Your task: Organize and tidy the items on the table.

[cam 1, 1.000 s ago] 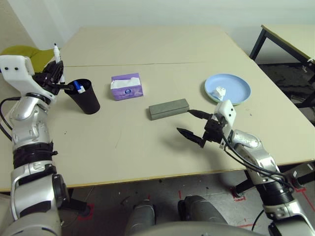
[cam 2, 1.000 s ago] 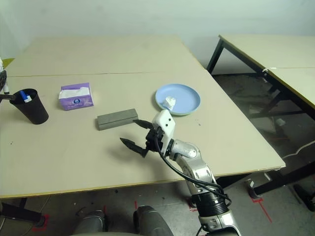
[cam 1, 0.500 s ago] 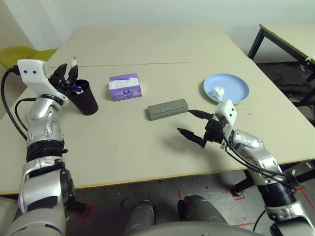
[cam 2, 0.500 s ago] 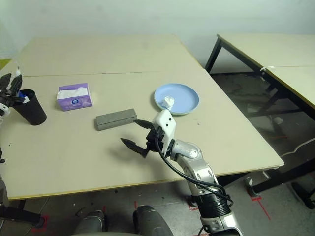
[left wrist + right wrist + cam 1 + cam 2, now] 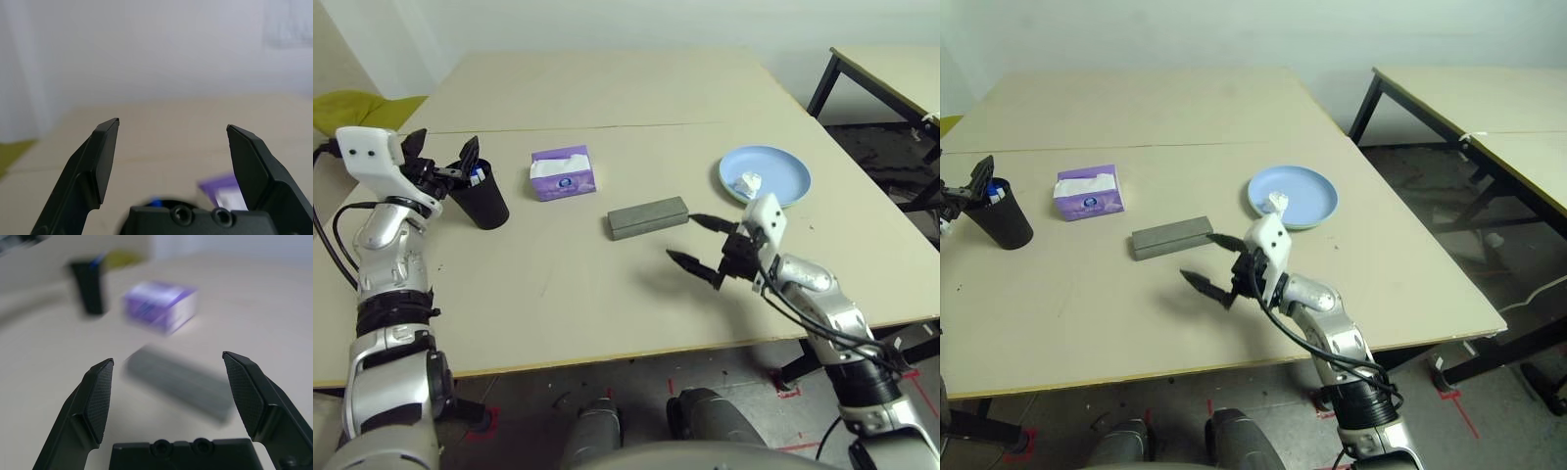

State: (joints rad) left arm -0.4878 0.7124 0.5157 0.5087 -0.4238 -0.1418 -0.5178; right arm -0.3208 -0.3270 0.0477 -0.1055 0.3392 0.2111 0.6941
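**Spotter:** Now that your left claw point(image 5: 442, 154) is standing released over the black cup point(image 5: 481, 196), the marker it was carrying a second ago is no longer between its fingers. You are looking at a blue-capped marker point(image 5: 476, 174) poking up inside the cup, so I judge that the drop is done.

**Checker:** Agreed, though I cannot make out the black-capped one in there. You are backing that arm off a little from the cup, empty.

**Spotter:** Your right claw point(image 5: 701, 245) is hanging spread wide above the desk point(image 5: 578, 294), gripping nothing, just beside the near end of the grey glasses case point(image 5: 649, 216). It has risen slightly since a second ago.

**Checker:** The case is lying flat mid-desk, between the purple tissue box point(image 5: 564, 172) and the light blue plate point(image 5: 788, 181). The crumpled tissue point(image 5: 748, 183) is sitting on that plate.

**Spotter:** So the markers look handled, and you are probably drawing both arms back next.
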